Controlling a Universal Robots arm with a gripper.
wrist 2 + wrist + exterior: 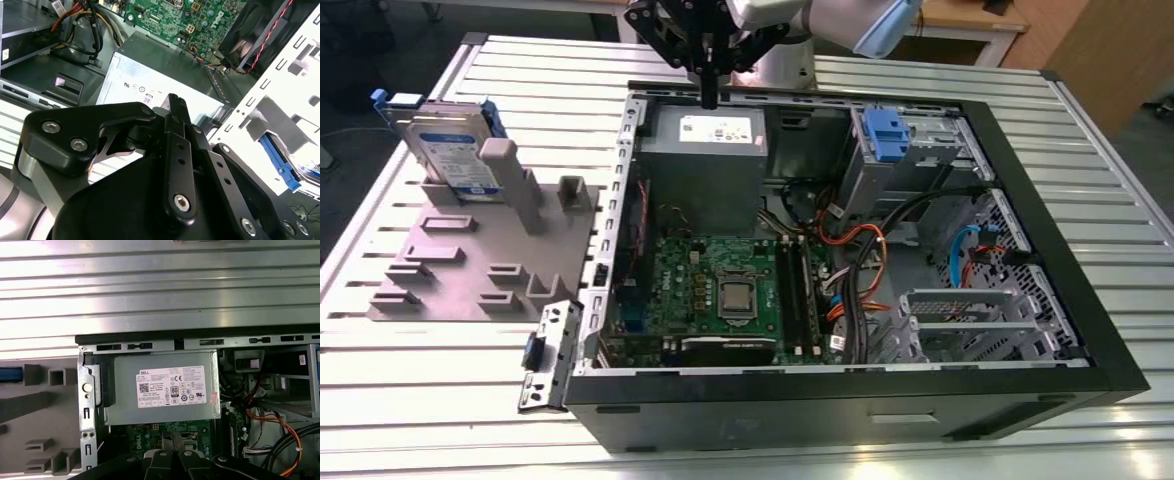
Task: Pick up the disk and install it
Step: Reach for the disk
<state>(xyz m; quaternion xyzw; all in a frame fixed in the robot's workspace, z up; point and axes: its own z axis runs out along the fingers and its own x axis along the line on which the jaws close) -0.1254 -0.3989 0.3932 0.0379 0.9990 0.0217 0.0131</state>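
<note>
Disk (450, 150): flat silver rectangle standing on edge, upright, in a slot of the grey holder (467, 262). The holder lies on the slatted metal table (440, 385), just beside the computer case (854, 392), on the exterior view's left. Bright blue plastic frames the disk and shows at both top corners. The broad face carries a white label with blue areas; its print is too small to make out.

Gripper (708, 97): black fingers drawn together to a single point, closed with nothing between them. It hangs over the far rim of the case, above the power supply box (707, 140) and well apart from the disk. In both wrist views the fingers meet as one narrow bar (176, 104) (172, 439).

Case lies on its side, open face up. Green circuit board (720, 290) sits in the middle, with orange and black cables toward the exterior view's right. A blue tab (886, 135) is on the grey drive cage (914, 160) in the far corner.

Labels: the power supply box (165, 390) has a white label on top with rows of fine print, round marks, a small square code and a pinkish sticker at one corner. In the second wrist view the same box (150, 62) shows part of that label beyond the fingers.
</note>
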